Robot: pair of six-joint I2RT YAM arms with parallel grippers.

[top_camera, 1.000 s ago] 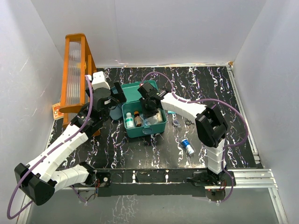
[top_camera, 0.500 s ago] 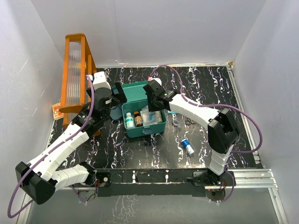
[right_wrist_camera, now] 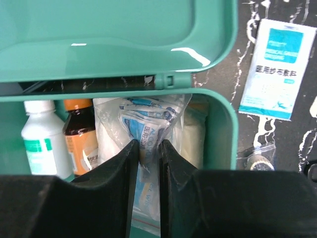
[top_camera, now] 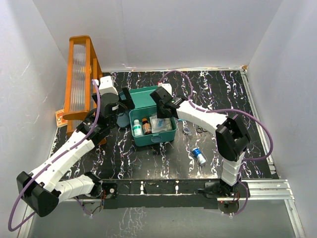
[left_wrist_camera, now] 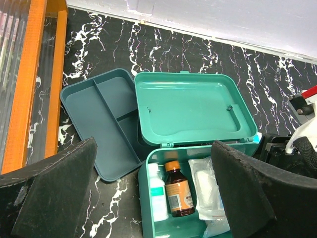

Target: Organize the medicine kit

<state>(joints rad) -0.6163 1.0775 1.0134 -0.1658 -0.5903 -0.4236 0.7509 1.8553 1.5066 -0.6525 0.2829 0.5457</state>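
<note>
The medicine kit (top_camera: 151,140) is a teal box standing open in the middle of the table, its lid (left_wrist_camera: 193,106) leaning back. Inside stand a white bottle (left_wrist_camera: 158,196) and a brown bottle (left_wrist_camera: 177,191) with an orange cap, beside clear bags of gauze (left_wrist_camera: 208,183). My right gripper (right_wrist_camera: 147,144) hangs over the box's back right part, its jaws nearly together on a clear bag of blue wipe packets (right_wrist_camera: 148,121) that reaches down into the box. My left gripper (left_wrist_camera: 153,148) is wide open, above the box's left side, holding nothing.
A flat dark teal divided tray (left_wrist_camera: 99,119) lies left of the lid. A tall orange rack (top_camera: 81,77) stands at the far left. Right of the box lie a blue-and-white sachet (right_wrist_camera: 275,69), a small clear bag (top_camera: 186,130), black rings (top_camera: 199,130) and a blue-white vial (top_camera: 199,155).
My right gripper has risen out of the box and drawn back toward the lid hinge, the forearm swinging with it. The left arm has stayed still.
</note>
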